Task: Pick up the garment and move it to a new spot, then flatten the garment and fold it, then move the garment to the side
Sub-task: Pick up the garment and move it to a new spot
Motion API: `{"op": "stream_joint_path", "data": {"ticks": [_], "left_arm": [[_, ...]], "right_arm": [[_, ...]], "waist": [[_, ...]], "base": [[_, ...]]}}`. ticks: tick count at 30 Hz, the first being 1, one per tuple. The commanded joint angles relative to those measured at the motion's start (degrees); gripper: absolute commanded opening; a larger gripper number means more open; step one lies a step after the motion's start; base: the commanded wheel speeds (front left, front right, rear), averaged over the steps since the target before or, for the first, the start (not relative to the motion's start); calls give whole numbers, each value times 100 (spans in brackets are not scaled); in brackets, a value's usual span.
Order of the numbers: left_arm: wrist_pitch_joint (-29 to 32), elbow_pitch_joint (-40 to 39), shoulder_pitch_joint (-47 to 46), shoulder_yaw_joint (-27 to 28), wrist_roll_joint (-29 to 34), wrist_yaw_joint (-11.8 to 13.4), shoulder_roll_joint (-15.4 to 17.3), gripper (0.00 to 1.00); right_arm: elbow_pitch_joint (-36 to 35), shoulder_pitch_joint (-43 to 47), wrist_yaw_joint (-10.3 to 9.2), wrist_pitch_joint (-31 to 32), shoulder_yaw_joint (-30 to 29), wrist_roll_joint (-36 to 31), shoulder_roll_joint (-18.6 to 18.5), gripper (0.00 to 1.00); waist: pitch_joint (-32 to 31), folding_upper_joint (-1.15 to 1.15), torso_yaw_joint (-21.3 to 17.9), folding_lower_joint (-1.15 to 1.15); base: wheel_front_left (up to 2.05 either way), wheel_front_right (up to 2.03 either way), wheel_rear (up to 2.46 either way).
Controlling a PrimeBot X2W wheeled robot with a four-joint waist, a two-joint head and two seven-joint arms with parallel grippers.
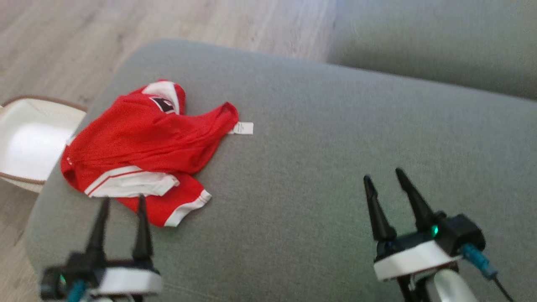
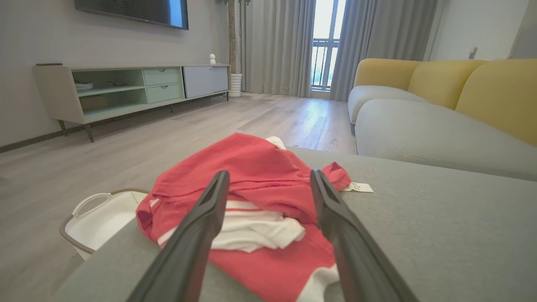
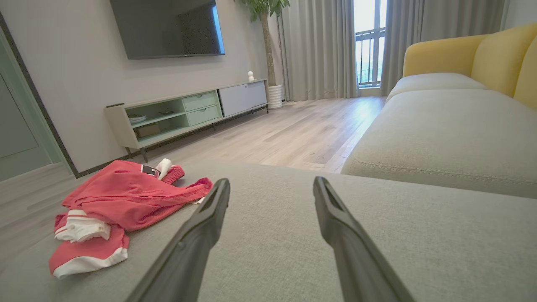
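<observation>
Right now your garment (image 1: pixel 142 147), a red shirt with white trim, lies crumpled on the grey cushion (image 1: pixel 319 138), out toward the cushion's 9 o'clock edge in the head view. A white basket (image 1: pixel 29 142) sits on the floor just past that edge.

Your left gripper (image 1: pixel 123 199) has its fingers spread and hangs at the heap's 6 o'clock, tips over the near white-banded fold; I cannot tell whether they touch the cloth. Your right gripper (image 1: pixel 382 174) is spread too and holds nothing, over bare cushion well apart from the shirt, at about its 4 o'clock.

Expect the shirt to be light, soft and limp, probably a slick jersey knit. It will likely sag and swing once lifted, and a thin single layer could slip out. Pinch a bunched ridge instead: the folded white and red band straight ahead of the left gripper looks the thickest bite.

As it lies, the heap's long axis runs from about 8 o'clock to 2 o'clock. The collar sits at 12 o'clock, a small white tag (image 1: pixel 243 128) pokes out at 2 o'clock, and a white-edged opening points to 5 o'clock.
</observation>
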Motion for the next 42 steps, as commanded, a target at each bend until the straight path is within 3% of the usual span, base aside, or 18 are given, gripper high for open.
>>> {"op": "stream_joint_path", "data": {"ticks": [1, 6, 14, 26, 28, 35, 42], "left_arm": [[-61, -109, -524, 280, 93, -24, 212, 100], [92, 552, -1557, 424, 145, -214, 874, 100], [1390, 2181, -3434, 33, -260, -478, 1783, 100], [2343, 3670, -4511, -1155, -1186, -491, 2505, 100], [2248, 3832, -4593, -1220, -1298, -491, 2569, 0], [1163, 4097, -4935, -1169, -1357, -439, 2630, 0], [323, 3785, -5306, -995, -1487, -405, 2625, 0]], "right_arm": [[-237, -380, 44, -62, 50, -71, -46, 100], [-403, -638, 44, -62, -202, -287, -46, 100], [-573, -866, 44, -62, -492, -585, -46, 100], [-705, -1008, 44, -62, -479, -658, -46, 100], [-713, -1014, 44, -62, -479, -656, -46, 100], [-652, -994, 44, -62, -458, -615, -46, 100], [-530, -922, 44, -62, -434, -450, -46, 100]], "waist": [[374, 0, -238, -1], [948, 0, -451, -1], [1623, 0, -687, -1], [2023, 0, -967, -1], [2047, 0, -988, -1], [1906, 0, -1017, -1], [1415, 0, -1035, -1]], "base": [[0, 0, 0], [0, 0, 0], [0, 0, 0], [0, 0, 0], [0, 0, 0], [0, 0, 0], [0, 0, 0]]}}
